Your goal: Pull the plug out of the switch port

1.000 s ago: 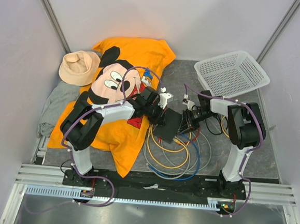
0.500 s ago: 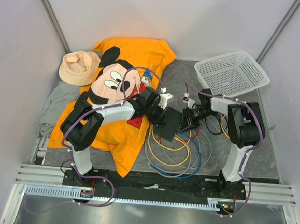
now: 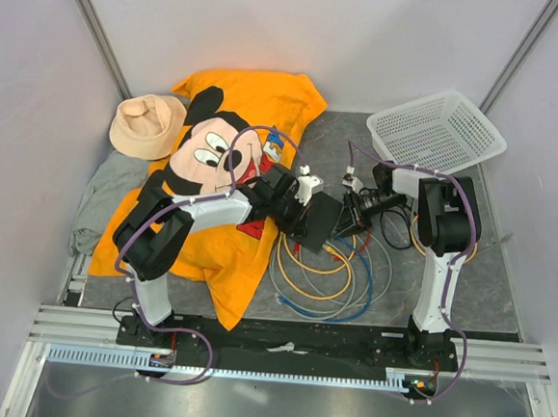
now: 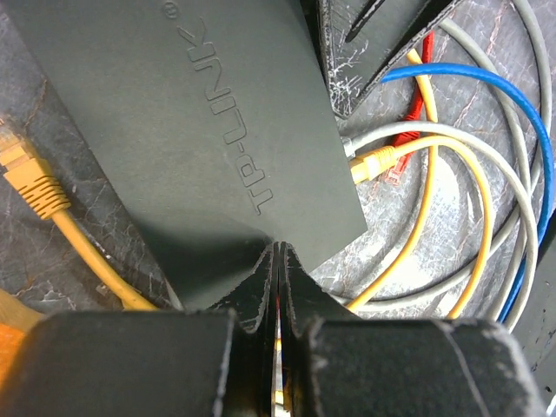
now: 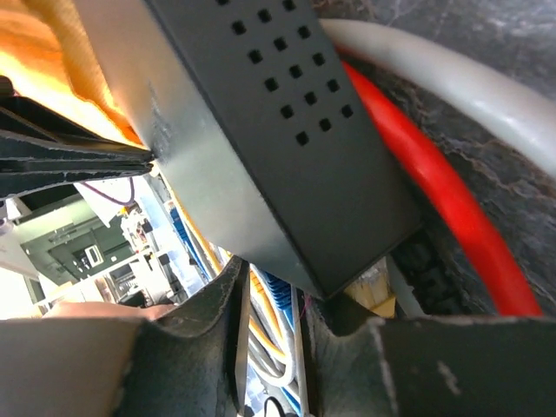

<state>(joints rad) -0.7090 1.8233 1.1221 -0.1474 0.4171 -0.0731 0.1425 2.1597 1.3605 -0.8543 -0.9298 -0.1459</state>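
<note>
Switch (image 3: pixel 319 218), a flat black box with raised TP-LINK lettering, lies mid-counter (image 3: pixel 491 283) between the 2 tools, at the far end of the cable loops (image 3: pixel 326 282). A yellow plug (image 4: pixel 373 163) and a grey lead (image 4: pixel 452 139) meet one of its edges. A red cable (image 5: pixel 434 217) runs close beside it.

Left tool (image 4: pixel 278 254) is closed tip to tip, its tips against the switch's near edge. Right tool (image 5: pixel 271 291) sits at the opposite corner with a narrow gap between its fingers; I cannot tell whether it grips anything.

Left arm stretches low across the orange shirt (image 3: pixel 254 100), forearm pointing right. Right arm stands upright from its base, bends at the top, and aims its wrist left at the switch. A white basket (image 3: pixel 438 132) sits behind the right arm. A tan hat (image 3: pixel 145 126) lies beside the shirt.
</note>
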